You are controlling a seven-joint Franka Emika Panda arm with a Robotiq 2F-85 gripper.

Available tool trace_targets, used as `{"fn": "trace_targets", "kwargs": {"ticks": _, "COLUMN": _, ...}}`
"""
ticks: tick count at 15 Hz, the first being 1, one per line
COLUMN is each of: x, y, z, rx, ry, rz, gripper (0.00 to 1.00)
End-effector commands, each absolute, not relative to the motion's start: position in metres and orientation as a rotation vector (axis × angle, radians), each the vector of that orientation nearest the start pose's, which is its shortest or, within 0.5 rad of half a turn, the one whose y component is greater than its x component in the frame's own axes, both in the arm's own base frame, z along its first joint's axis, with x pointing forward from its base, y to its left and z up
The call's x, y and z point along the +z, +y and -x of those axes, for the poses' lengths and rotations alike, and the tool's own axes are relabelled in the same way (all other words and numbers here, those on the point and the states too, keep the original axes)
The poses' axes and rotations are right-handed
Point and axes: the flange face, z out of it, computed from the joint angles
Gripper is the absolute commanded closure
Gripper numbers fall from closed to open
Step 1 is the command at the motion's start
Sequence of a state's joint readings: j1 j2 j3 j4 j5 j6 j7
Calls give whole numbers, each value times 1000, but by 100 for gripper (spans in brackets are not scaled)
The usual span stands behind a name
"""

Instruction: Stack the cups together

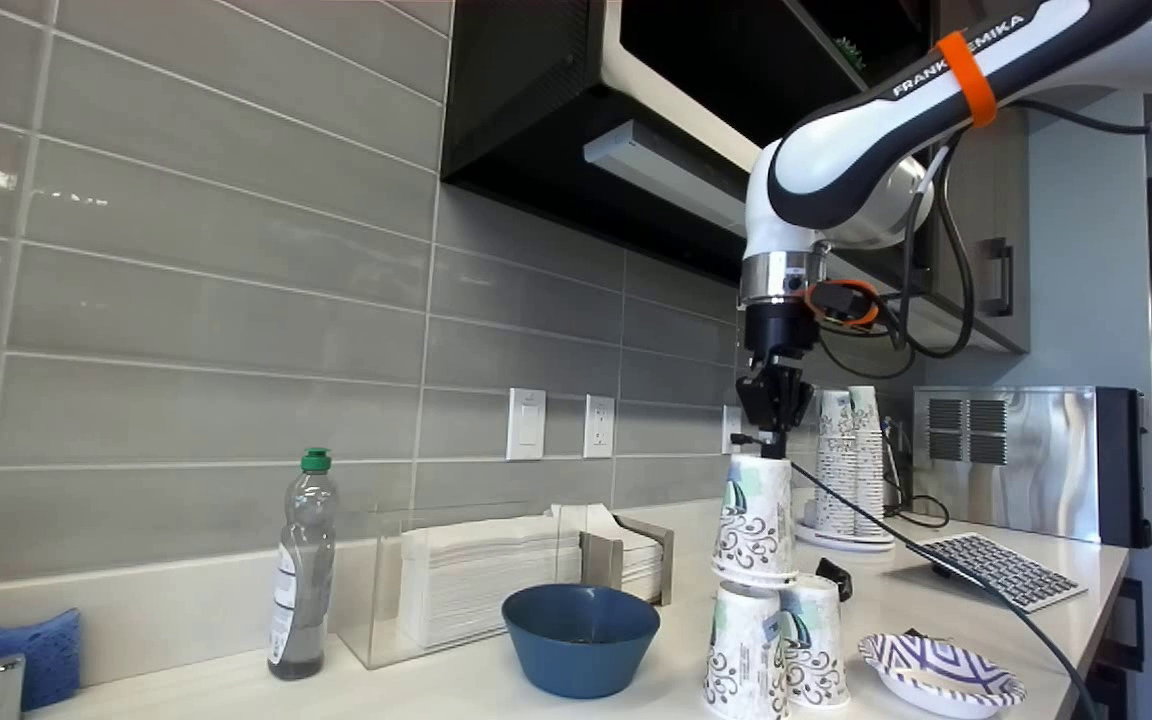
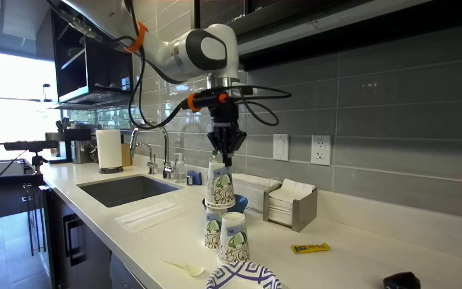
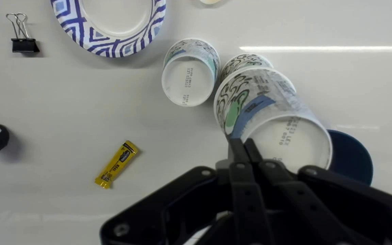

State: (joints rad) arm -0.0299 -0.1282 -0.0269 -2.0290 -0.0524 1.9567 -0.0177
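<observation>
My gripper (image 3: 244, 142) is shut on the base edge of an upside-down cup (image 3: 293, 141). The rim of that cup runs between the fingertips, one outside it and one over the recessed base. In both exterior views this upper cup (image 1: 754, 520) is upside-down, right above a lower upside-down cup (image 1: 741, 655); whether they touch I cannot tell. A further upside-down cup (image 3: 189, 81) stands on the counter beside the lower one, toward the patterned plate. From the wrist, the upper cup hides most of the cup (image 3: 241, 63) beneath it.
A blue bowl (image 1: 581, 645) and napkin holder (image 2: 305, 210) stand near the cups. The patterned plate (image 1: 921, 675), a spoon (image 2: 193, 269) and a yellow packet (image 2: 310, 248) lie around. Tall cup stacks (image 1: 835, 460) and a keyboard (image 1: 1006, 570) are farther along the counter.
</observation>
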Motion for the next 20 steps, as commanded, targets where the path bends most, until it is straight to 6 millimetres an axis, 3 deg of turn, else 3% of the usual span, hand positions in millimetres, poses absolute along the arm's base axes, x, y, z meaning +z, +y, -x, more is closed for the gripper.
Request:
{"fn": "trace_targets", "kwargs": {"ticks": 1, "x": 506, "y": -21, "z": -539, "rx": -55, "ry": -29, "rz": 3184, "gripper": 99}}
{"fn": "trace_targets", "kwargs": {"ticks": 10, "x": 485, "y": -12, "z": -546, "rx": 4, "ry": -50, "rz": 3186, "gripper": 99}}
{"fn": "trace_targets", "kwargs": {"ticks": 11, "x": 483, "y": -12, "z": -547, "rx": 9, "ry": -49, "rz": 3185, "gripper": 73}}
{"fn": "trace_targets", "kwargs": {"ticks": 12, "x": 482, "y": -12, "z": -547, "rx": 14, "ry": -40, "rz": 3197, "gripper": 72}}
{"fn": "trace_targets", "kwargs": {"ticks": 16, "x": 481, "y": -15, "z": -542, "rx": 6, "ry": -18, "rz": 3199, "gripper": 45}}
{"fn": "trace_targets", "kwargs": {"ticks": 20, "x": 463, "y": -39, "z": -529, "rx": -13, "ry": 87, "rz": 3188, "gripper": 16}}
